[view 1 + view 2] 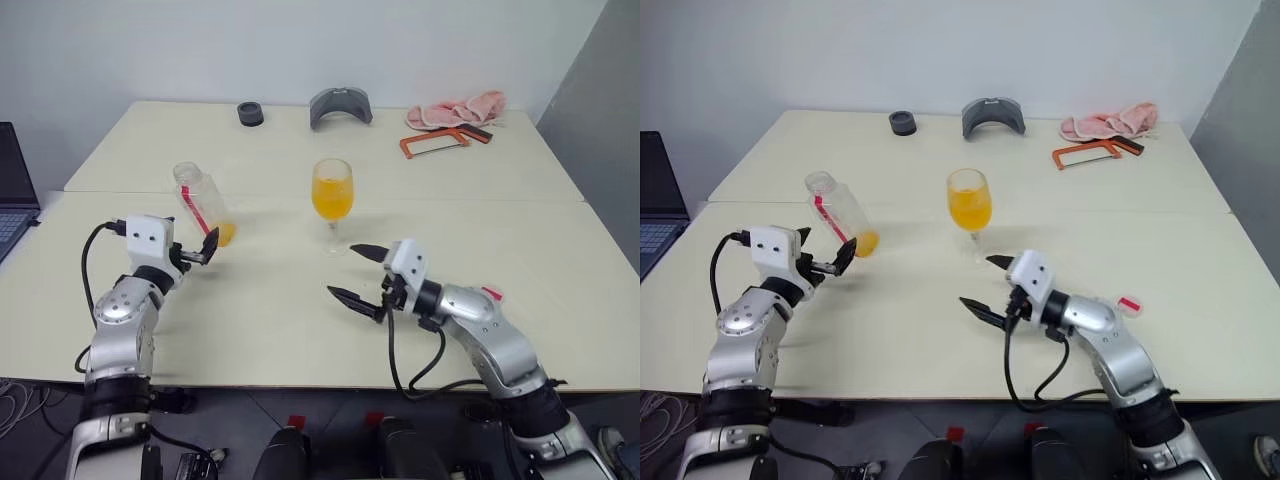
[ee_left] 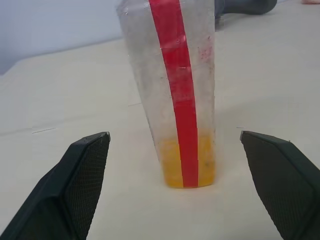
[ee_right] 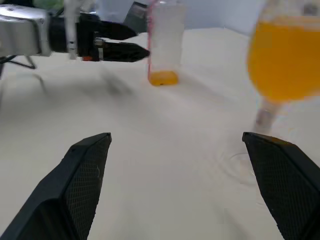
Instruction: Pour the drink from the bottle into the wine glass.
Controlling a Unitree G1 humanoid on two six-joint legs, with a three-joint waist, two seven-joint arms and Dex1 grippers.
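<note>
The bottle [image 1: 201, 203] stands uncapped on the table, clear with a red stripe and a little orange drink [image 2: 189, 166] left at its bottom. My left gripper [image 1: 200, 250] is open just in front of it, one finger on each side, touching nothing. To the bottle's right stands the wine glass [image 1: 332, 194], its bowl about half full of orange drink [image 3: 280, 60]. Near the glass's foot and a little in front of it, my right gripper [image 1: 341, 270] is open and empty, pointing left across the table.
Along the table's far edge lie a black round object [image 1: 250, 113], a grey curved piece [image 1: 340, 106], a pink cloth [image 1: 457, 109] and an orange-framed saw [image 1: 440, 142]. A laptop [image 1: 14, 190] sits at the far left. A small red thing [image 1: 1128, 303] lies by my right forearm.
</note>
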